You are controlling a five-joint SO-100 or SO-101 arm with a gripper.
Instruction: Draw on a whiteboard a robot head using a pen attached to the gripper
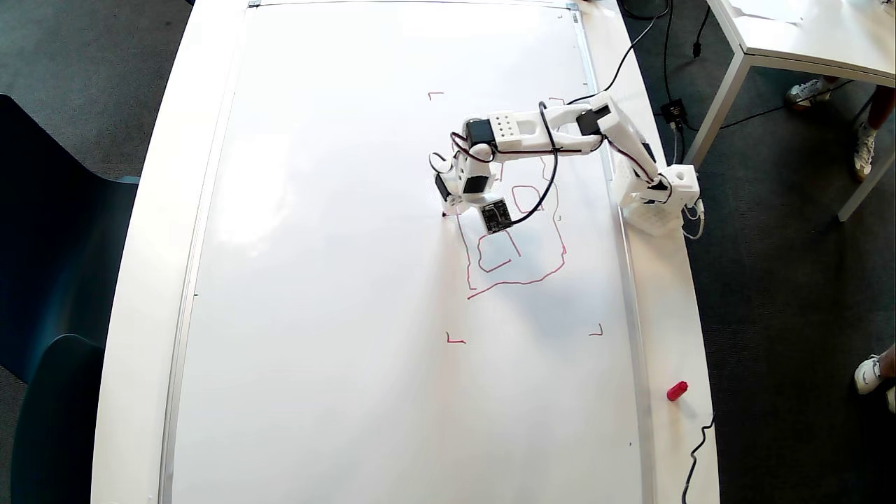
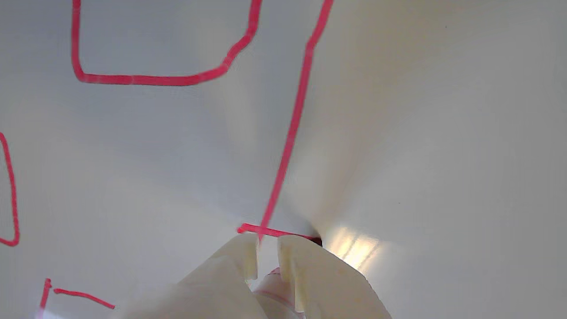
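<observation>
The whiteboard (image 1: 336,280) lies flat and fills most of the overhead view. On its right half is the robot head (image 1: 518,280), a wobbly red outline with small squares inside, partly covered by the arm. The white gripper (image 1: 449,206) points down at the outline's left side. In the wrist view the gripper (image 2: 267,249) is shut on the pen (image 2: 272,287), whose body shows between the two white fingers (image 2: 234,261). A short red stroke (image 2: 274,231) runs just ahead of the fingertips and crosses a long red line (image 2: 292,128). The pen's tip is mostly hidden.
The arm's base (image 1: 654,199) stands on the white table strip right of the board. A loose red cap (image 1: 677,390) and a black cable (image 1: 700,448) lie lower on that strip. Small red corner marks (image 1: 455,340) frame the drawing. Another white table (image 1: 805,42) stands at the top right, a dark chair (image 1: 56,280) on the left.
</observation>
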